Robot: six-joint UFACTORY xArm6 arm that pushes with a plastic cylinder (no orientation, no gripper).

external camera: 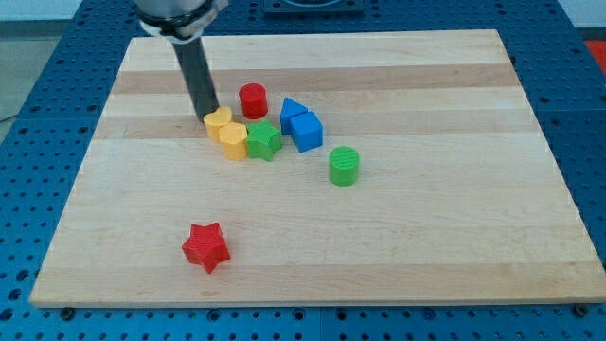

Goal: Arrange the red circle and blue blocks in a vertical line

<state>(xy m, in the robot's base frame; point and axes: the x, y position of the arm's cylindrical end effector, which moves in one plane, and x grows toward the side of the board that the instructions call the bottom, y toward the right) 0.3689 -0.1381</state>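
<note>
While my tip [208, 116] touches the yellow heart-shaped block [219, 121] at its left, the red circle block [253, 99] stands near, towards the view's right. The blue triangular block [291, 112] and blue cube [307, 131] touch each other on the wooden desk [426, 218]. No claw is present.

Upper centre of the wooden counter [426, 237]: yellow heart [219, 120], yellow hexagon [233, 140], green star [264, 140] touching in a row. Green cylinder [344, 165] right; red star [206, 247] lower left.
</note>
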